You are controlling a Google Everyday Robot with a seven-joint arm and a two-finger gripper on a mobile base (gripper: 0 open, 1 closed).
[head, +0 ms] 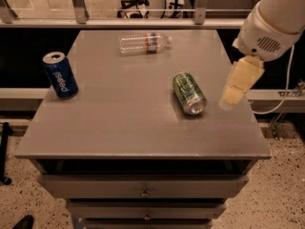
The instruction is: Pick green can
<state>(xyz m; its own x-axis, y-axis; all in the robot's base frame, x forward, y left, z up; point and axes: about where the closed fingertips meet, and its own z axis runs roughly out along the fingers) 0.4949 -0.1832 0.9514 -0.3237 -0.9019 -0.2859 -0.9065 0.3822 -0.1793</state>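
The green can (189, 93) lies on its side on the grey cabinet top (128, 123), right of centre, with its silver end facing the front. My gripper (232, 95) is cream-coloured and hangs from the white arm (274, 25) at the upper right. It sits over the top's right edge, a short way right of the can and apart from it. Nothing is in it.
A blue Pepsi can (60, 75) stands upright at the left edge. A clear plastic bottle (144, 43) lies on its side at the back. Drawers (143, 192) are below the front edge. A railing and office chairs are behind.
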